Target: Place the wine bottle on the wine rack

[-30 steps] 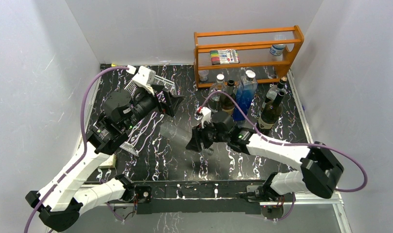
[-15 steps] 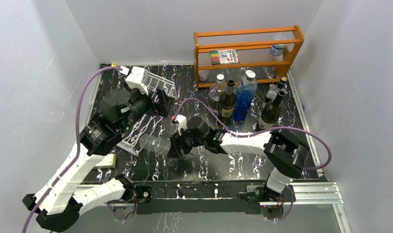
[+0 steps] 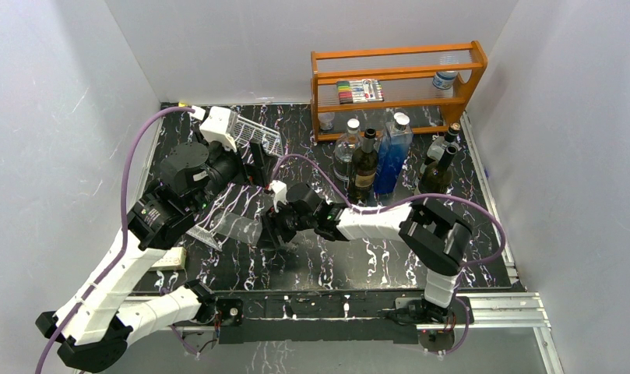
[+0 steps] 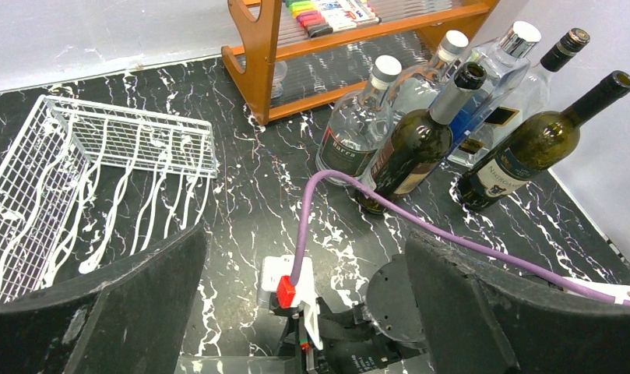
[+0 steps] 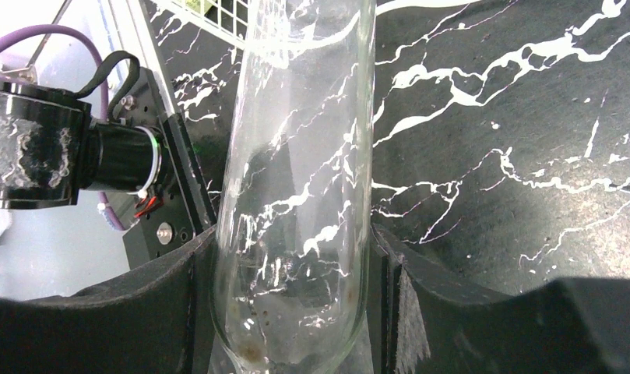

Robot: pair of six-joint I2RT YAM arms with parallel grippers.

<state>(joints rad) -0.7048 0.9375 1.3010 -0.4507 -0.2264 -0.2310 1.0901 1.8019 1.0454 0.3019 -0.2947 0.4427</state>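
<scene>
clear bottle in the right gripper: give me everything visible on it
The clear bottle is colourless see-through glass, with no label or cap in view and nothing showing inside. Its body is a smooth cylinder, and its rounded end sits between the jaws of the right gripper, which are shut on it from both sides. Seen from above it lies roughly level, with its free end pointing left at the near corner of the wine rack. Whether it touches the rack cannot be told.
</scene>
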